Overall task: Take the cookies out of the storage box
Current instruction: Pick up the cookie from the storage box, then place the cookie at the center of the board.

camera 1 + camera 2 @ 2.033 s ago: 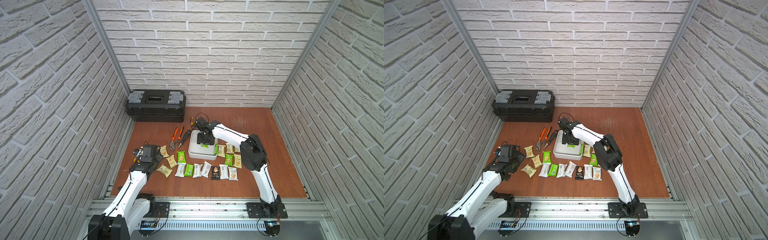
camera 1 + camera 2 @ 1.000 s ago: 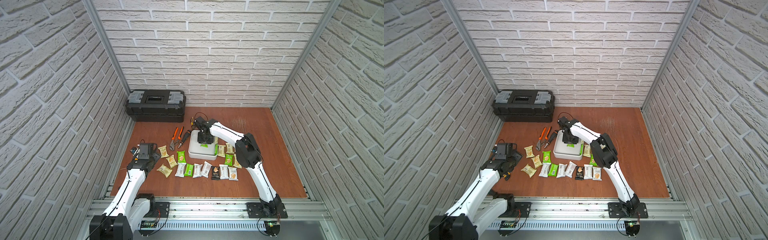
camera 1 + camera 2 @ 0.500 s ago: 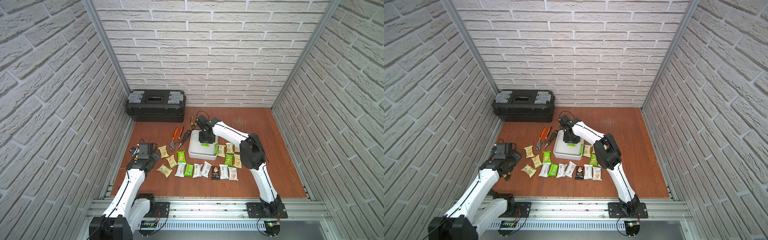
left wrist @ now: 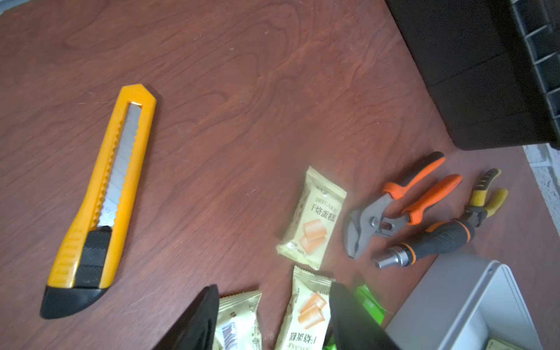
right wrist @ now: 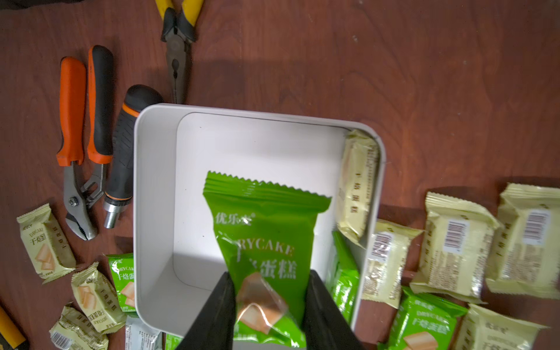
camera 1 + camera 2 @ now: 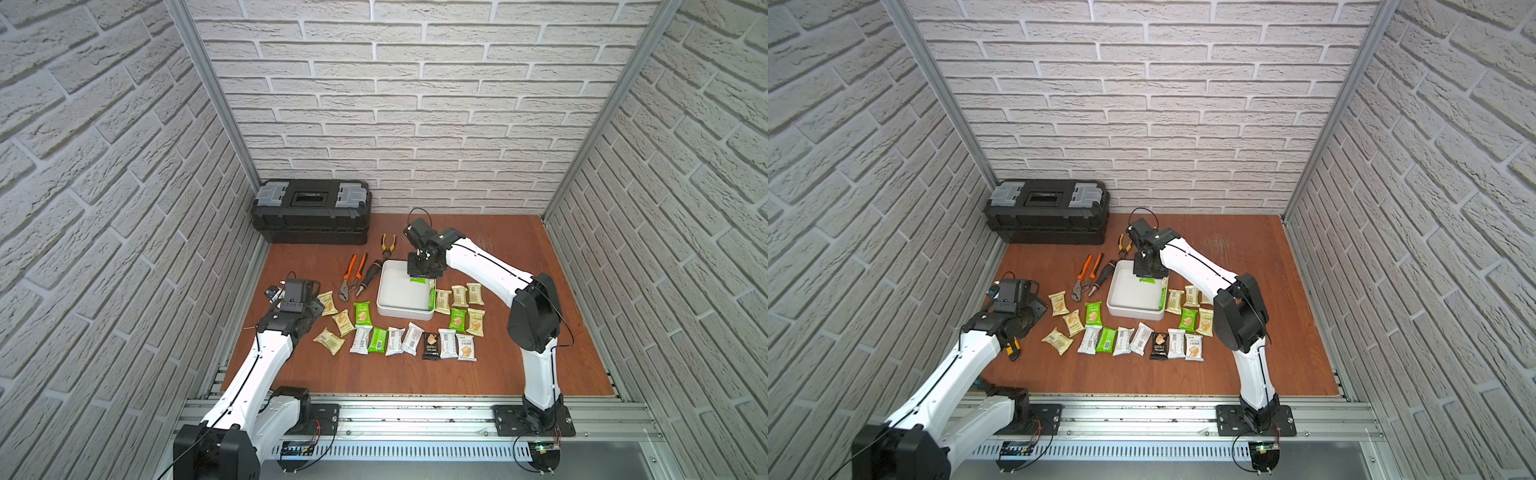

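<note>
Surface: reddish-brown wooden tabletop [image 6: 478, 374], closed in by white brick-pattern walls [image 6: 415, 104].
Container: storage box [image 5: 154, 212], a white square tray near the table's middle, open side up, its floor mostly bare.
Held item: green packet [image 5: 266, 242] hangs over the inside of the storage box, pinched at one end. Whether its free crimped end touches the floor cannot be told.
Right arm: right gripper [image 5: 269, 274] points down over the far side of the box, jaws drawn narrow onto the green packet's two sides.
Inside the box: a pale yellow packet [image 5: 357, 181] and a second green one [image 5: 345, 272], both on edge against the wall on the right arm's side.
Outside the box: cookies [image 6: 409, 340] lie in a row on the table in front of the tray, a black packet [image 6: 431, 345] among them. A cluster [image 6: 459, 296] sits just beside the tray, and a few more [image 6: 343, 322] lie toward the left arm.
Left arm: left gripper [image 4: 274, 286] hovers above those last packets, jaws apart with nothing between them.
Tools: orange-handled pliers [image 4: 394, 206], screwdriver [image 4: 430, 242] and yellow-handled pliers [image 4: 485, 197] lie beside the tray's far corner. A yellow utility knife [image 4: 100, 197] lies well apart, near the left arm.
Back wall: black toolbox [image 6: 311, 216], lid closed.
</note>
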Tool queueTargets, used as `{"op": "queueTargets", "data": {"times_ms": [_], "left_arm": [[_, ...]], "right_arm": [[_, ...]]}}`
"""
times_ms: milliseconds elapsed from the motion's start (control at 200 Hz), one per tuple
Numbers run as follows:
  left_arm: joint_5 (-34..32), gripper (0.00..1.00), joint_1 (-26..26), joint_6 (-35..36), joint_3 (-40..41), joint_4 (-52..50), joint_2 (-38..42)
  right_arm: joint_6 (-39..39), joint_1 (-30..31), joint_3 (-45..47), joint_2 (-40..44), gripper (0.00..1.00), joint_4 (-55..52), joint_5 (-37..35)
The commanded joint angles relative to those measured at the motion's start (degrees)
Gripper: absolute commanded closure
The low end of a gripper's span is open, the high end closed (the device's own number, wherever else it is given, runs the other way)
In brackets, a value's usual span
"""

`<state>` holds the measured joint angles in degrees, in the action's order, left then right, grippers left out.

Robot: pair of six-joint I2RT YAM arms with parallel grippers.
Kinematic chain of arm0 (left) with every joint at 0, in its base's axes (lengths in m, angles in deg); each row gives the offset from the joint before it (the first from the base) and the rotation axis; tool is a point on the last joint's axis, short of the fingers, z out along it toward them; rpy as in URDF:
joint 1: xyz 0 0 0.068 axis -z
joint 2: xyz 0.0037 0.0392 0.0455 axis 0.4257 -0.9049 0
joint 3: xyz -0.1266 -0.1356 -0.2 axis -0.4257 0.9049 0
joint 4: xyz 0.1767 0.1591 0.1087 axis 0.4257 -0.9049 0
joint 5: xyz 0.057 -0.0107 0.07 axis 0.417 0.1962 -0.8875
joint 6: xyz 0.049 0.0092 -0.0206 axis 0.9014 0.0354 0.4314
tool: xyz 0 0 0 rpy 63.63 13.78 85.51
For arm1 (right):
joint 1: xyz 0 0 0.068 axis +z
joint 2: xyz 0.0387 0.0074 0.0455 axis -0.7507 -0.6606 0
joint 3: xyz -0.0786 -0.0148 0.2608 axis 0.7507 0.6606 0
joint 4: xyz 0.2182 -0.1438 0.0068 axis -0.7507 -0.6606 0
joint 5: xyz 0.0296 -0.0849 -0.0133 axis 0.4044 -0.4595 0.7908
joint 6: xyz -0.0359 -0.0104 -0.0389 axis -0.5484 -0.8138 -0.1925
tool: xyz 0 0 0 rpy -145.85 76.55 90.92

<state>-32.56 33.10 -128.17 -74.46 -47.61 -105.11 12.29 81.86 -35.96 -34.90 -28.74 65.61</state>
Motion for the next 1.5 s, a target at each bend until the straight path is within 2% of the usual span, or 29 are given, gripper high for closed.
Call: {"op": "queueTargets", "data": {"times_ms": [0,185,295,690,830,970,1180,1320,1495], "left_arm": [[-2.42,0.36,1.94,1.62,-2.03,0.3,-1.47],[-3.41,0.36,4.77,3.11,-4.26,0.82,-3.83],[-3.43,0.37,6.53,4.72,-5.7,1.25,-5.29],[-3.24,0.37,13.79,11.39,-11.56,0.3,-9.79],[-3.59,0.42,16.38,13.28,-14.06,-0.53,-13.0],[-4.2,0.43,19.85,17.02,-17.86,-0.15,-17.02],[-0.6,0.44,23.85,23.51,-22.34,2.59,-23.56],[4.1,0.46,26.81,28.39,-26.43,4.14,-29.35],[11.82,0.49,29.31,32.19,-31.8,6.69,-37.16]], "right_arm": [[-1.7,-3.19,3.34,5.67,0.65,0.68,-2.28],[-3.17,-8.47,10.45,9.6,0.65,3.49,-2.35],[-5.26,-11.41,11.91,8.24,0.65,4.81,-0.97],[-9.76,-15.44,6.79,-5.7,0.65,7.64,2.3],[-10.48,-15.72,3.75,-9.16,0.65,8.1,3.37],[-11.48,-15.96,1.55,-10.7,0.59,6.99,3.55],[-12.71,-16.31,2.05,-8.18,0.44,6.83,4.04],[-12.83,-16.42,4.3,-3.26,0.42,7.35,4.98],[-10.62,-16.38,14.01,7.38,0.43,10.96,6.41]]}}
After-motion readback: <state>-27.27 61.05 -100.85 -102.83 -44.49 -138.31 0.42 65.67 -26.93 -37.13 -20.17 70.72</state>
